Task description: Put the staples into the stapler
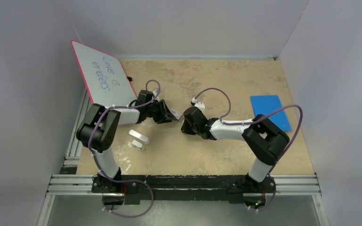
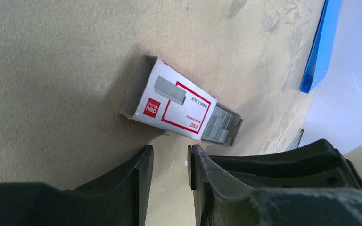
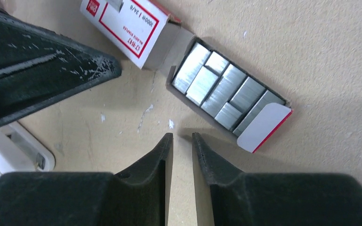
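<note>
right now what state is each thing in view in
staple box, slid open
staples, in blocks inside the open box
stapler, lying flat, not held
left gripper, open, empty
right gripper, slightly open, empty
whiteboard, propped up at a tilt
blue sheet, lying flat

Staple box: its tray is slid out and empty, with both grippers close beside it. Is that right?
No: the tray is slid out of the staple box but holds grey staples, as the right wrist view shows. The left gripper and right gripper are close beside it.
</note>
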You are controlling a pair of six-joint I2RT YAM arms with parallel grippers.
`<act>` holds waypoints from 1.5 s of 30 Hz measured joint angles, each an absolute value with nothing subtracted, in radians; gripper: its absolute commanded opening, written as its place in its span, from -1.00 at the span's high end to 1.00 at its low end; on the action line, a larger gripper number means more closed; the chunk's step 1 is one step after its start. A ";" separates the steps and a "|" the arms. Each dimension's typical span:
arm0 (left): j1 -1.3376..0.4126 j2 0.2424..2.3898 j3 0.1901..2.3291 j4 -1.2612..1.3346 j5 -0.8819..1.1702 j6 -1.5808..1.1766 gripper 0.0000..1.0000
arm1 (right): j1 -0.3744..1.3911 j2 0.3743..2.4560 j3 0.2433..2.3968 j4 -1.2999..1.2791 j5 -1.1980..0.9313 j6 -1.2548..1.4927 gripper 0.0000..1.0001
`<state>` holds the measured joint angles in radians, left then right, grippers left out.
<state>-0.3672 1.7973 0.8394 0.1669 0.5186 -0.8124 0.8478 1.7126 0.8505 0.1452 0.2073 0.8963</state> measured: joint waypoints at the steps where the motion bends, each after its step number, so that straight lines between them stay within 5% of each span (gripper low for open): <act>1: -0.367 1.803 0.840 0.173 0.518 -0.812 0.35 | 0.847 1.717 0.856 0.145 0.220 0.897 0.51; 24: -0.367 1.889 0.925 0.261 0.426 -0.818 0.36 | 0.688 1.734 0.879 0.133 0.350 0.852 0.44; 37: -0.368 1.902 0.960 0.270 0.341 -0.774 0.13 | 0.633 1.750 0.910 0.141 0.350 0.738 0.37; 45: -0.361 1.914 0.991 0.268 0.364 -0.684 0.18 | 0.632 1.742 0.915 0.149 0.329 0.671 0.33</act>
